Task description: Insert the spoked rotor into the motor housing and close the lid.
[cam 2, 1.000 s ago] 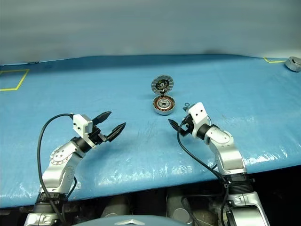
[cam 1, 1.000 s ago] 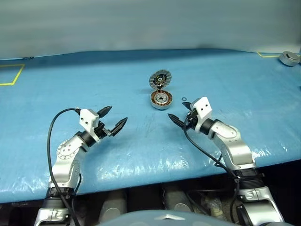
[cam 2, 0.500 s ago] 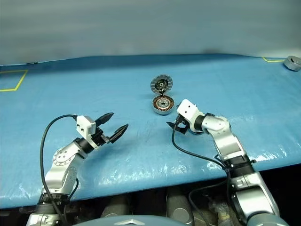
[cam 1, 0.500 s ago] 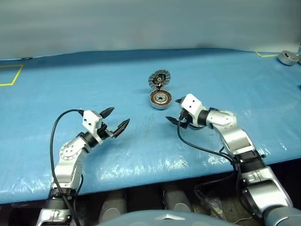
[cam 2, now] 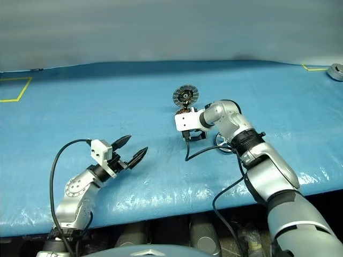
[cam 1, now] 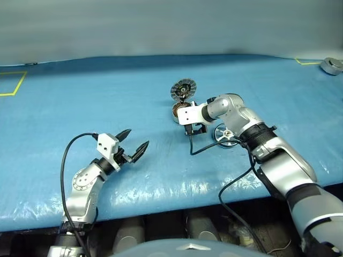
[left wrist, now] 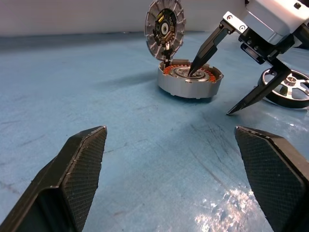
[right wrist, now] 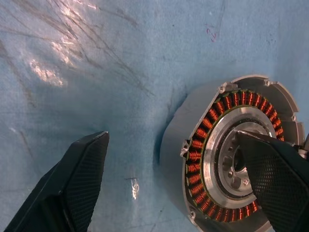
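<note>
Two tools are in view over a desk covered in blue sheeting. Nearest the robot, the left tool hovers low above the sheeting with both black fingers spread wide and nothing between them (released); it points forward and toward the robot's right, well apart from every part.

Farther out, the right tool is angled steeply downward at the motor housing. Its fingers are likewise spread wide and grasp nothing. In the left wrist view, one fingertip sits over the silver centre of the housing, while the other comes down to the sheeting just beside the housing, between it and the spoked rotor. Whether the first fingertip touches the metal cannot be told.

The spoked rotor lies flat on the sheeting (black rim, bright spokes), just beside the motor housing on the robot's right, partly behind the right forearm in the head views. It is outside the housing.

The motor housing rests on the desk near the middle, its ring of copper-brown windings exposed around the silver centre.

The lid stands upright on the far side of the housing, swung open, with its striped face and dark centre toward the robot.

Farthest away, yellow tape marks lie near the far left corner, and a grey round part sits beside more yellow tape at the far right corner.
</note>
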`<state>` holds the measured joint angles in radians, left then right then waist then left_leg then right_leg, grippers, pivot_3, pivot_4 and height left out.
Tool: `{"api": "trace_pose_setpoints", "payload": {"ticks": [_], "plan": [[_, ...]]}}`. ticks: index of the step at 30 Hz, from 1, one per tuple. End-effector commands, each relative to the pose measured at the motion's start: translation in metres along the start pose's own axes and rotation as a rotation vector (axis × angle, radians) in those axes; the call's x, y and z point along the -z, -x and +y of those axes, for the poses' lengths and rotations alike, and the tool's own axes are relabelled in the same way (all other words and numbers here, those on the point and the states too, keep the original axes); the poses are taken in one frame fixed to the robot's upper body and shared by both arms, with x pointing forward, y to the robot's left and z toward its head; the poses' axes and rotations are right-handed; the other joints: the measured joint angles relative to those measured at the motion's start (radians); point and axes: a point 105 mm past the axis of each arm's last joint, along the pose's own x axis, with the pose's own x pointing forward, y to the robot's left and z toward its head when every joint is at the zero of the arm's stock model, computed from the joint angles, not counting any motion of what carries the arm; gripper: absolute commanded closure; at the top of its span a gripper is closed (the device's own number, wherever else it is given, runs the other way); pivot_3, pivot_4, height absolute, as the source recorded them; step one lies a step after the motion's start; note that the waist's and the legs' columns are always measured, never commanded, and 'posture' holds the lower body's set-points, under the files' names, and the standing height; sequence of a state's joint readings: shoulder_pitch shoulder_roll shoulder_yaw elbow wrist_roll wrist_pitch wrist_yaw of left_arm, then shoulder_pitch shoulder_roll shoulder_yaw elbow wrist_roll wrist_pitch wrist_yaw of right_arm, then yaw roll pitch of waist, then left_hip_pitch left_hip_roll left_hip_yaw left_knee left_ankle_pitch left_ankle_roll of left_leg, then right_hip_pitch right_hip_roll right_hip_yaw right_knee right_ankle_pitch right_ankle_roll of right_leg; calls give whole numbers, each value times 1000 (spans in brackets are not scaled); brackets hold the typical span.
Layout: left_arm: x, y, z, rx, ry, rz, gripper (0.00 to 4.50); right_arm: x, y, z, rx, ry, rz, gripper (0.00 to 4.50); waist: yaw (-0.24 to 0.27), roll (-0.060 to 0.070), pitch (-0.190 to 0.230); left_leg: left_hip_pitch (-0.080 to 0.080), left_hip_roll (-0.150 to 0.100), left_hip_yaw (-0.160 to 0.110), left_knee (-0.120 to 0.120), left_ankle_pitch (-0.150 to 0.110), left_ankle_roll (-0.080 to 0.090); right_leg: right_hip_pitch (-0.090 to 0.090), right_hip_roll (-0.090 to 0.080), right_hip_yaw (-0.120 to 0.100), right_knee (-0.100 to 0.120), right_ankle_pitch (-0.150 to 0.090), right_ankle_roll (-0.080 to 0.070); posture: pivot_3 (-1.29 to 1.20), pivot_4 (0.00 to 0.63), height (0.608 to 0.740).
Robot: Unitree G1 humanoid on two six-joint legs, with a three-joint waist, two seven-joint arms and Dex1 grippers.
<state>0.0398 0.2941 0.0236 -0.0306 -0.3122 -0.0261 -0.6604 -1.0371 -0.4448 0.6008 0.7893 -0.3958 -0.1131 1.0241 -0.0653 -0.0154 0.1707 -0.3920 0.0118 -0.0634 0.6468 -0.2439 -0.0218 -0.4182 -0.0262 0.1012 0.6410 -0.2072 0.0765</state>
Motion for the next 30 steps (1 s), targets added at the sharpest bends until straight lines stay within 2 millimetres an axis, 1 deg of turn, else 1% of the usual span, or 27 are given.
{"api": "trace_pose_setpoints", "payload": {"ticks": [1,5,10,16,18,22,25,27,28,30], "plan": [[-13,4,0,-22,-38,-51,0,5,1,-7,14,22,28,25,0,0,0,0,0,0,0,0,0,0,0,0,0,0,0,0,150,740],[-12,9,1,-38,-35,-44,0,1,5,-11,15,6,-13,25,1,0,0,0,0,-1,1,0,0,1,0,-1,0,0,0,0,150,740],[-10,11,2,-50,-32,-38,0,10,6,-12,17,-1,30,25,0,0,0,0,0,-1,2,0,0,1,0,-1,1,0,0,0,150,740],[-10,10,2,-48,-30,-41,0,10,6,-13,20,-7,28,25,-1,0,0,0,0,-1,1,0,0,1,0,-1,1,0,0,0,150,740],[-10,9,2,-47,-30,-41,0,10,3,-10,5,-13,28,25,-1,0,0,0,0,-1,1,0,0,1,0,-1,1,0,0,0,150,740],[-10,8,2,-46,-33,-42,0,16,-8,3,-41,-44,50,25,-4,1,0,1,0,-1,1,0,0,2,0,-1,1,0,0,0,150,740],[-12,9,5,-62,-43,-45,0,15,-16,9,-47,-59,33,616,-6,0,-1,6,0,-1,1,0,0,6,0,-1,1,0,-1,0,150,740],[-12,10,5,-67,-43,-45,0,17,-19,10,-39,-72,38,1291,-8,0,-1,9,0,0,1,0,0,9,0,-1,2,-3,-6,0,150,740],[-12,11,5,-69,-43,-45,0,19,-20,11,-29,-78,42,1621,-9,0,-1,10,0,0,1,0,0,9,0,-1,2,-3,-6,0,150,740],[-11,13,5,-74,-42,-43,0,19,-22,12,-24,-91,32,2086,-9,0,-1,10,0,0,1,0,0,9,0,-1,3,-3,-6,0,150,740]]}}
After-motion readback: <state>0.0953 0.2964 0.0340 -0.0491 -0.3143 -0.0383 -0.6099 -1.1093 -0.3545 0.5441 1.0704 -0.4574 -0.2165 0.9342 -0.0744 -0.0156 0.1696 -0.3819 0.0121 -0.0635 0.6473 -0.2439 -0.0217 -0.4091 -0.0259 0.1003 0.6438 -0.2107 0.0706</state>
